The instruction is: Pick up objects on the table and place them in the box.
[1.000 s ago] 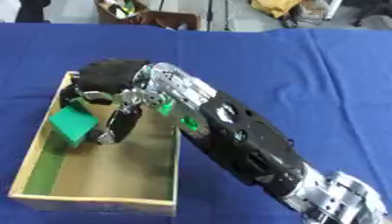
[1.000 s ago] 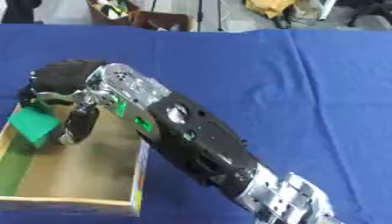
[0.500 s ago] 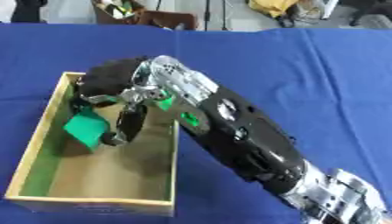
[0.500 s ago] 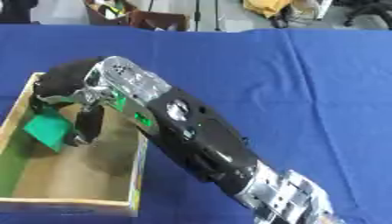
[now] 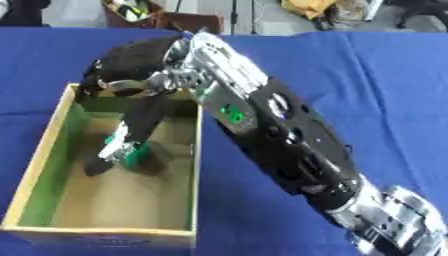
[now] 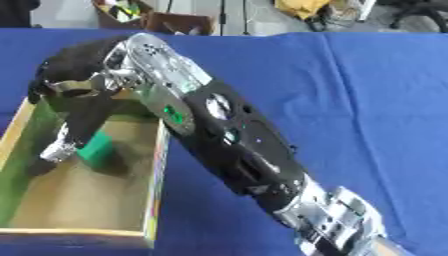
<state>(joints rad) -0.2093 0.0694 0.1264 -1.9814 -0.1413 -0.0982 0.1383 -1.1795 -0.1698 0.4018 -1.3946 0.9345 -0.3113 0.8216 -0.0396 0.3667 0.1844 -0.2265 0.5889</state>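
My right arm crosses the blue table from the lower right, and my right hand [image 5: 131,80] hangs over the wooden box [image 5: 198,165] at the left. Its fingers [image 5: 140,122] slant down to the left into the box, their tips close to the floor. A small green block [image 6: 96,148] lies on the box floor just beside the fingertips, and no finger curls round it. The hand is open. My left hand shows in neither view.
The box has a green lining on its left inner wall [image 5: 52,165] and a brown floor. The blue cloth [image 5: 367,90] covers the table to the right of the arm. Bags and chair legs stand beyond the far edge.
The hand carried the green block down from the box's far left corner to the floor. Its fingers have straightened and the block now lies free beside them.
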